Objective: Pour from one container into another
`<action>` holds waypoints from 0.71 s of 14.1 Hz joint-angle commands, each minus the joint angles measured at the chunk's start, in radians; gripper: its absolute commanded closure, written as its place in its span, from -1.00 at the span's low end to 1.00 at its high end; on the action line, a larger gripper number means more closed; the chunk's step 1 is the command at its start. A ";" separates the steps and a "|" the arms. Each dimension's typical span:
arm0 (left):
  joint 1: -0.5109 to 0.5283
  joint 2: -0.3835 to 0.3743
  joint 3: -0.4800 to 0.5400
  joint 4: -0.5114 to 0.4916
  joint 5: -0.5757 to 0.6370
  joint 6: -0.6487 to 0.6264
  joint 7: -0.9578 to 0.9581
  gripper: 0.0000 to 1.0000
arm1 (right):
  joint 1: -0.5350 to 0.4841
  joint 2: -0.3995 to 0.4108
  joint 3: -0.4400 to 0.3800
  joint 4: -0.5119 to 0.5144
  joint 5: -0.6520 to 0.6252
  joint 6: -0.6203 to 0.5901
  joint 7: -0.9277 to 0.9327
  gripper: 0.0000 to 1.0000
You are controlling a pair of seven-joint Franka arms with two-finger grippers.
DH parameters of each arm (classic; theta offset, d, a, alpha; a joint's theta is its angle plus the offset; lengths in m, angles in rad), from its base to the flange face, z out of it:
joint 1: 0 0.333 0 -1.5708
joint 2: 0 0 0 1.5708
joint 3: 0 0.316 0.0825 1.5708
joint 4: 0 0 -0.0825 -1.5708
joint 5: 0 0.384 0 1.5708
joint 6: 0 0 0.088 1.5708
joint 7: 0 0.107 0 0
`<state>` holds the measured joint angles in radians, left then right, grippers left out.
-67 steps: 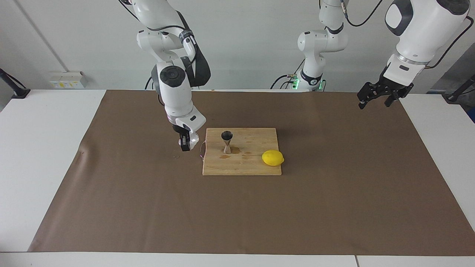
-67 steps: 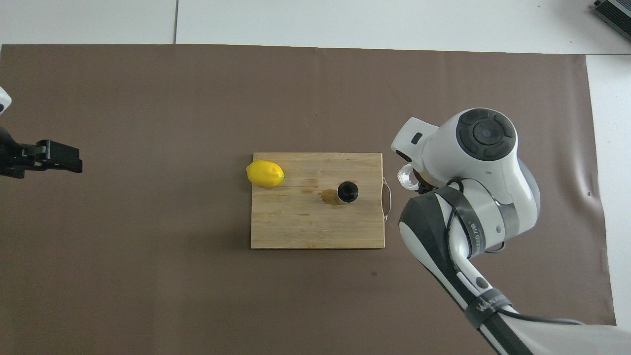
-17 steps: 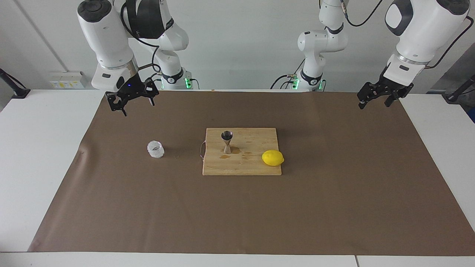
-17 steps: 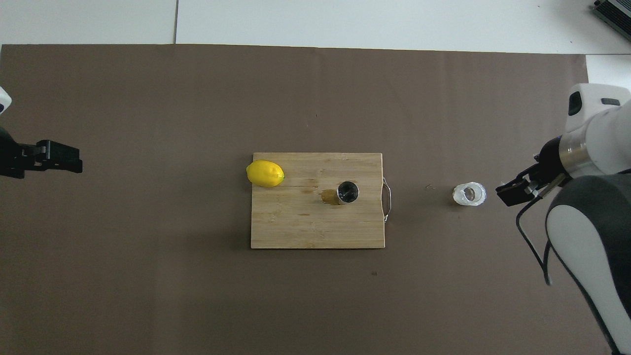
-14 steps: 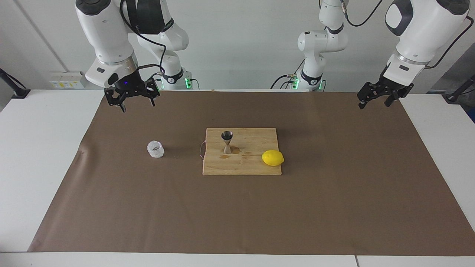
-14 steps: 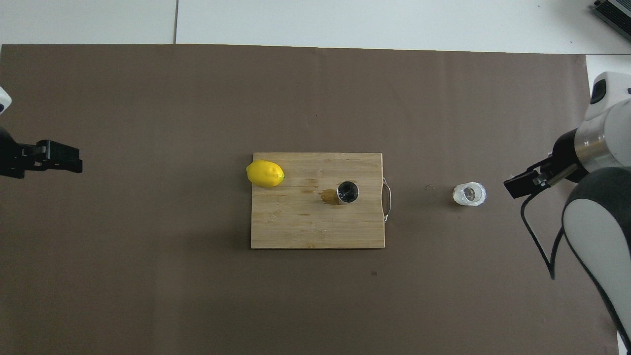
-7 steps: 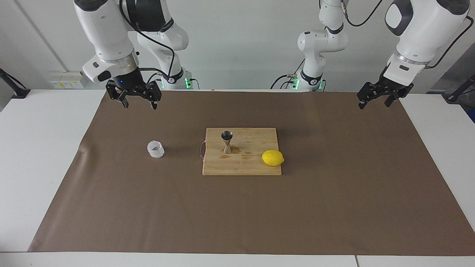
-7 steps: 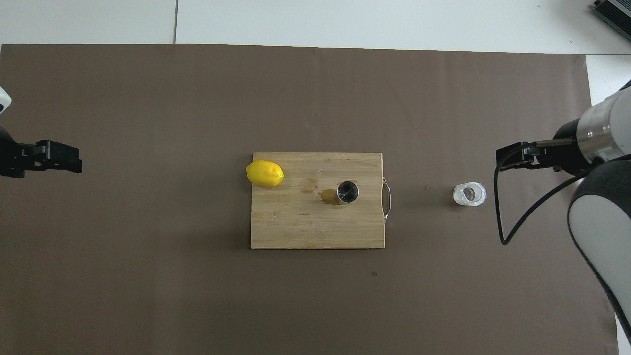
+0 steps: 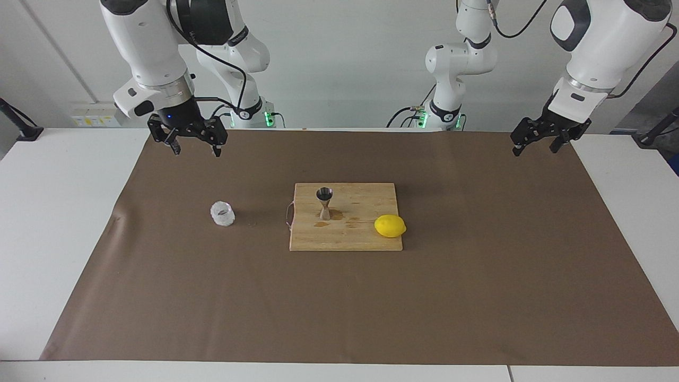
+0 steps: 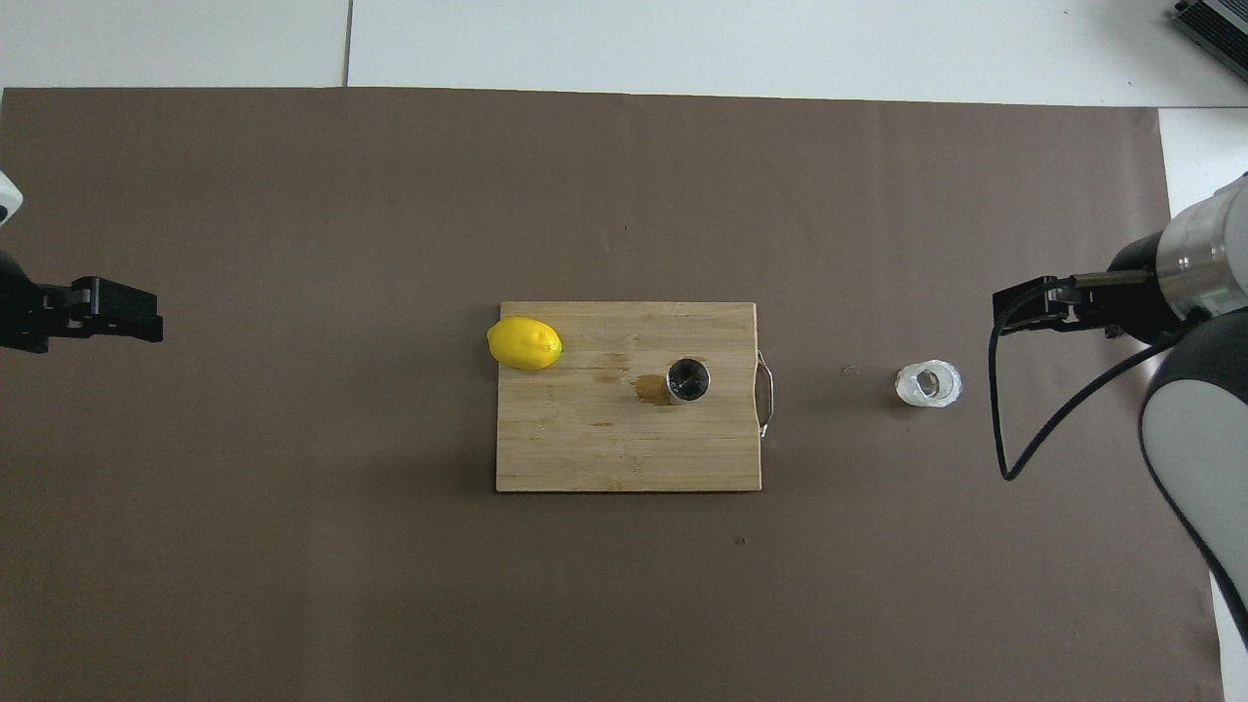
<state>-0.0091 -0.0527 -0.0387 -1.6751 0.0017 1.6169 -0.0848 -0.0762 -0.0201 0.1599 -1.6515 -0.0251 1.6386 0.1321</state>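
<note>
Now both the right claw (image 9: 193,149) and left claw (image 9: 534,146) hang wide, empty.

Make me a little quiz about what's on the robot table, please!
1. True or false: the lemon lies on the wooden board.
2. Where does the glass stand? A) on the board, B) on the brown mat beside the board, toward the right arm's end of the table, C) in the right gripper.
3. Fill in: the steel measuring cup stands upright on the ____.

Key
1. True.
2. B. The right gripper hangs open and empty above the mat, and the left gripper waits open at its own end.
3. Board.
</note>
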 commanded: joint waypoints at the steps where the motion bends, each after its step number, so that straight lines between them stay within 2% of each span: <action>1: 0.012 -0.024 -0.010 -0.026 0.001 0.001 -0.007 -1.00 | 0.085 -0.015 -0.098 0.002 0.014 -0.019 0.021 -1.00; 10: 0.012 -0.025 -0.010 -0.026 0.001 0.001 -0.007 -1.00 | 0.078 -0.029 -0.132 -0.053 0.016 -0.026 0.020 -1.00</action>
<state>-0.0091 -0.0528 -0.0387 -1.6751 0.0017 1.6169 -0.0848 0.0074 -0.0262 0.0299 -1.6744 -0.0251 1.6134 0.1328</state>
